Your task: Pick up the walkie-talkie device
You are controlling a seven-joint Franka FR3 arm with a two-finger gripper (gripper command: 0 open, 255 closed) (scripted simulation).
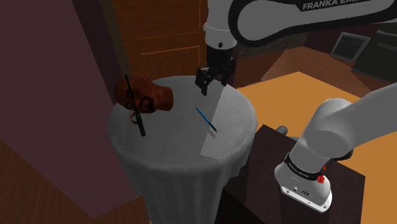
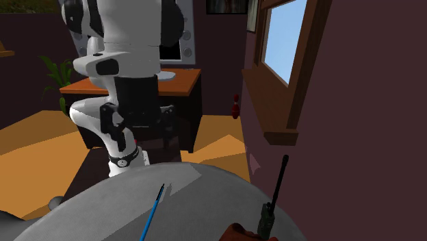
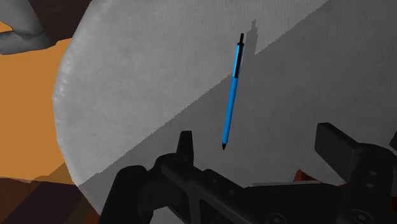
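While the all-black two-finger gripper [image 1: 214,84] hangs spread open at the shoulder view's upper centre, the slim black long-antenna walkie-talkie [image 1: 135,108] leans on a reddish-brown lump [image 1: 158,95], centre-left on the round grey table [image 1: 172,140].

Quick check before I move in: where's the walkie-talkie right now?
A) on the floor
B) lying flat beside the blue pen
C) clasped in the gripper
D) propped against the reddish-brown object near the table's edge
D: the walkie-talkie leans, antenna up, against the reddish-brown object on the table, well apart from the open gripper.
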